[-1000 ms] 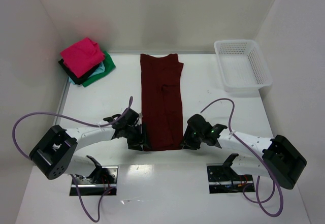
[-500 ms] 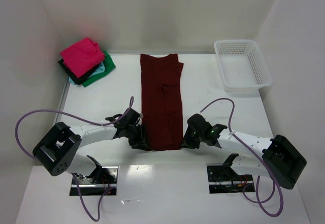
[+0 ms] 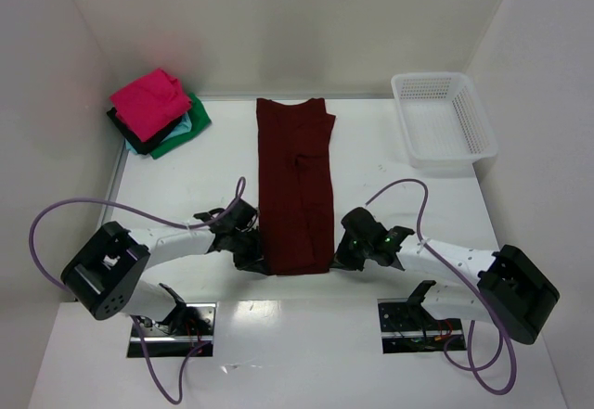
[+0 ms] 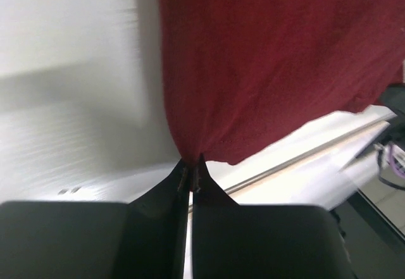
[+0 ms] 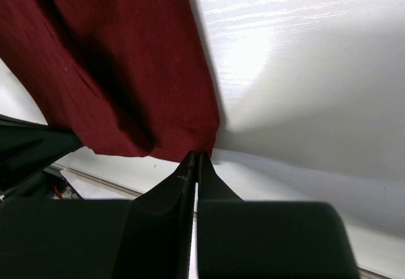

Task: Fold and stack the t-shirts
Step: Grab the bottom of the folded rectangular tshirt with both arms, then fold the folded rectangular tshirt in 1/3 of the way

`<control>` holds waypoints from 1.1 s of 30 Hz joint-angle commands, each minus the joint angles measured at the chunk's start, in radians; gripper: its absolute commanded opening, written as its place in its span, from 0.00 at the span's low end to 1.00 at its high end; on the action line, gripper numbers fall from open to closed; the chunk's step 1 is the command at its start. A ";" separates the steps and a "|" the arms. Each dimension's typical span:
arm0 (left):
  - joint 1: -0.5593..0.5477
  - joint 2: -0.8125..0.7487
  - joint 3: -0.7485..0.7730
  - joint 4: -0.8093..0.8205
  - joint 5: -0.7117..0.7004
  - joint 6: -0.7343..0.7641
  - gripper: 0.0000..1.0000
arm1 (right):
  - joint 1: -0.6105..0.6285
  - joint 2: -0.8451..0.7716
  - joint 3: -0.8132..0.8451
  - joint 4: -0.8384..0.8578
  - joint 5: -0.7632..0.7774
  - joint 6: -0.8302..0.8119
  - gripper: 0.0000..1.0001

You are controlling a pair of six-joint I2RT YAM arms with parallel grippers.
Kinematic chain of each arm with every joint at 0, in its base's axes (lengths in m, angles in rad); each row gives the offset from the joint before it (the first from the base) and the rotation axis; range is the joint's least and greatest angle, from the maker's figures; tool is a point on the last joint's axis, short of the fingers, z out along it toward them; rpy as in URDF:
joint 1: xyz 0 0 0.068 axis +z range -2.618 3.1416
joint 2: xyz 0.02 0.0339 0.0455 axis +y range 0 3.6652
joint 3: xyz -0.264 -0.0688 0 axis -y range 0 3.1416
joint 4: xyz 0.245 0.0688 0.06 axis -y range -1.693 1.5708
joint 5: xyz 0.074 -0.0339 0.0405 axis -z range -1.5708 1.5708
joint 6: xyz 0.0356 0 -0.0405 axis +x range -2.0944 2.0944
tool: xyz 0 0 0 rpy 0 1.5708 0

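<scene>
The maroon t-shirt (image 3: 295, 186) lies as a long folded strip down the middle of the white table (image 3: 186, 205). The left gripper (image 4: 192, 166) is pinched tight on its near left corner. The right gripper (image 5: 195, 159) is pinched tight on its near right corner. White table top shows on both sides of the strip. Far left sits a pile of folded t-shirts (image 3: 148, 103), pink on top. Far right stands a white mesh basket (image 3: 486, 146), its mesh bottom showing.
</scene>
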 commanded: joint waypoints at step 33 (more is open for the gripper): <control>0.331 0.383 0.847 -0.361 -0.023 0.488 0.00 | -0.384 0.439 0.701 -0.003 -0.026 -0.392 0.00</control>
